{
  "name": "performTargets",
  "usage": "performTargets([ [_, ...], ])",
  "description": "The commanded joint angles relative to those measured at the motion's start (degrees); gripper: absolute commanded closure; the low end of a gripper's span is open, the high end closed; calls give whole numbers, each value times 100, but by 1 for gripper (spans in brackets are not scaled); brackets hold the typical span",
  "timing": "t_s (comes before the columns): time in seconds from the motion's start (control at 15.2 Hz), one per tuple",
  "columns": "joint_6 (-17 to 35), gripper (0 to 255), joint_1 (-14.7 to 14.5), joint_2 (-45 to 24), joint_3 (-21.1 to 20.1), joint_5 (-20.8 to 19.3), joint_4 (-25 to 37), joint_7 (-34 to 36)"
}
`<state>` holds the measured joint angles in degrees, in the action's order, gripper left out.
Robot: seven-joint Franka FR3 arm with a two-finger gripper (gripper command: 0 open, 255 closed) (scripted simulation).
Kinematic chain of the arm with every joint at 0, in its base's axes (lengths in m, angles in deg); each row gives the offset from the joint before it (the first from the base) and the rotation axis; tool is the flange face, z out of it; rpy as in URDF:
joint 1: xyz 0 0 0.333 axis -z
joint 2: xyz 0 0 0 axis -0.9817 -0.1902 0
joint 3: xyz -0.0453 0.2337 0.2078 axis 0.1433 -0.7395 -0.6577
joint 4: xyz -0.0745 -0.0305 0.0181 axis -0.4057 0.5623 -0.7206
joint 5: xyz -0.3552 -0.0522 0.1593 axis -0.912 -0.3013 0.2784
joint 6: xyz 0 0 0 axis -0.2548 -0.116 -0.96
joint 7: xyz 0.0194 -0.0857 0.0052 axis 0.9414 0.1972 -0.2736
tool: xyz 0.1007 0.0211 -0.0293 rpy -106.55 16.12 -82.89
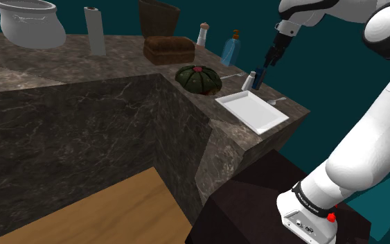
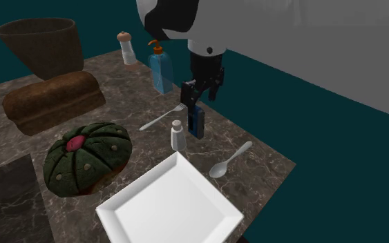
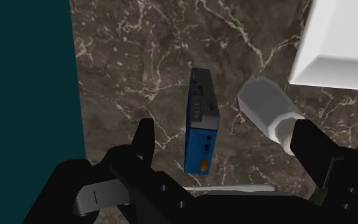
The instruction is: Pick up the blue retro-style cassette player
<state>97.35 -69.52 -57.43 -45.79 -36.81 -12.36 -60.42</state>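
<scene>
Cassette player [image 3: 201, 121] near counter [image 3: 139, 63] edge, tool [image 3: 225, 133] spread above.

No readable text, brand, number or sign anywhere. Blue cassette player [image 3: 201, 121]: dark buttons and an orange patch on its face, no lettering. Blue pump bottle [image 2: 161, 69] and white shaker [image 2: 177, 134]: blank, no labels. Arm's base plate [image 1: 303, 222] by the red button [image 1: 331, 217] has tiny dark marks (too small to read).
</scene>
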Motion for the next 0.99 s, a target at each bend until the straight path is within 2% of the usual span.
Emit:
performTargets([
  [0.0, 66, 0, 52, -161, 12, 85, 82, -93],
  [0.4, 548, 0, 48, -232, -4, 135, -339, -142],
  [0.53, 548, 0, 48, -232, -4, 135, -339, -142],
  [0.59, 547, 255, 45, -228, -5, 133, -341, -138],
  [0.92, 547, 255, 49, -235, -4, 136, -335, -143],
])
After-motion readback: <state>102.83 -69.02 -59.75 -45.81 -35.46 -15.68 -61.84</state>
